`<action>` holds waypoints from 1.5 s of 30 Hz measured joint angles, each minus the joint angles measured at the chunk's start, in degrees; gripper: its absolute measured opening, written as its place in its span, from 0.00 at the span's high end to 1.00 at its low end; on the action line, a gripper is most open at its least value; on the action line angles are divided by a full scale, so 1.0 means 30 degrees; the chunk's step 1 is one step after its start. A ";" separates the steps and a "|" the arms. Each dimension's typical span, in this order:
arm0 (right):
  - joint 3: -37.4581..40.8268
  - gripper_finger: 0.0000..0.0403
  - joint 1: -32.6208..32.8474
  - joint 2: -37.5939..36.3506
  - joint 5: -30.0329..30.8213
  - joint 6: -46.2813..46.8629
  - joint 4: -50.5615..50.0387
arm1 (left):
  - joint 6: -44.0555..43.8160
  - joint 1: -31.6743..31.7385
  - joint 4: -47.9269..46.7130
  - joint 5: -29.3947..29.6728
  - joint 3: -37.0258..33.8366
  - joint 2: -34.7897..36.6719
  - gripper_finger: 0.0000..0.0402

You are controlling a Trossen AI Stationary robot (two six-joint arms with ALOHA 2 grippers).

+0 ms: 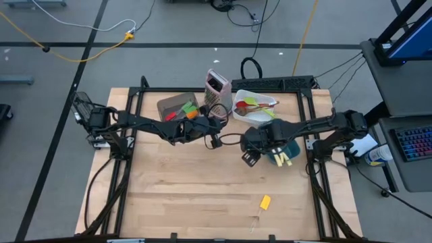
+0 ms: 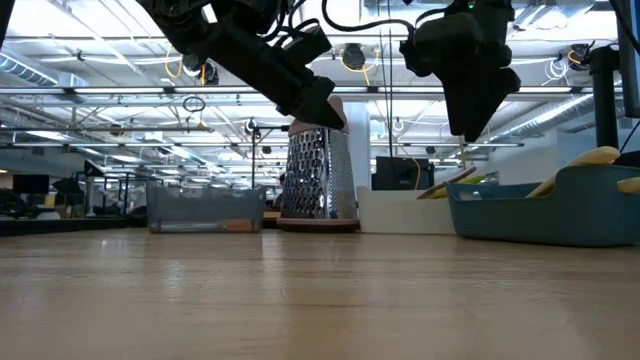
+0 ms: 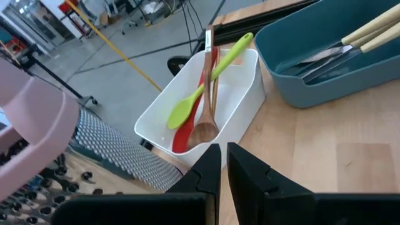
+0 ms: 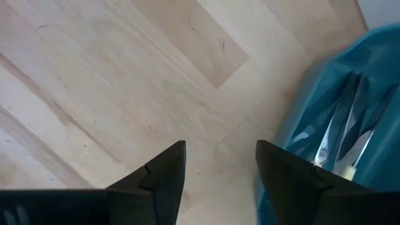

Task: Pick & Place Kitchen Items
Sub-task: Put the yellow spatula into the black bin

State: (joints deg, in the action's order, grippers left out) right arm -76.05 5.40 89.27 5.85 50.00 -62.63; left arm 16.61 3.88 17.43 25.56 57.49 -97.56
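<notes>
Spatula: a yellow spatula [image 1: 264, 202] lies alone on the worktop [image 1: 202, 189], near its front edge, well apart from both arms and all bins.
Handling: judged light and slim; the yellow blade probably soft and flexible, the thin handle stiffer. It lies flat, so a pinch across the handle close to the blade should hold best; the thin handle may slip or swing.
Sorted items: a green spoon [image 3: 200, 87], a red spoon [image 3: 187, 128] and a wooden spoon [image 3: 205, 112] lie in the white bin [image 3: 240, 103]; cream-handled knives [image 3: 350, 44] lie in the teal bin [image 3: 312, 81]; red, green and orange utensils [image 1: 187, 112] rest in the grey bin [image 1: 172, 104].
Right claw: [image 4: 219, 181] jaws stand partly open, nothing between them; it hangs above bare worktop just beside the teal bin.
Left claw: [image 3: 223, 178] jaws nearly closed, nothing seen between them; it hovers by the grater [image 1: 217, 88], facing the white bin.
Writing: a small label shows on the wooden spoon handle, too small to read. No brand legible elsewhere.
</notes>
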 joint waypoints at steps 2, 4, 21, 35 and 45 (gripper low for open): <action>0.0000 0.54 0.0261 0.0000 0.0010 0.0659 0.0007 | 0.0325 0.0000 0.0229 0.0000 0.0000 0.0000 0.92; 0.0000 0.54 0.0571 0.0000 0.0005 0.1323 0.0007 | 0.0595 0.0007 0.0429 0.0000 0.0000 0.0000 0.92; 0.0000 0.54 0.6099 0.0000 -0.1999 -0.2123 0.0735 | 0.2693 0.0266 0.1291 -0.0007 0.0000 0.0000 0.92; 0.3607 0.54 0.9617 0.0000 -0.2429 -0.5491 1.0485 | -0.1129 0.1187 0.1284 -0.0036 0.0000 0.0000 0.92; 0.7704 0.56 0.9631 0.0007 -0.4431 -1.0474 1.1565 | -0.3875 0.1014 0.1172 -0.0095 0.0000 0.0000 0.92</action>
State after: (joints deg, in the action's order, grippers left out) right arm -52.94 34.30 89.30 -7.44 18.57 -27.94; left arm 4.98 6.92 20.94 25.28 57.49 -97.56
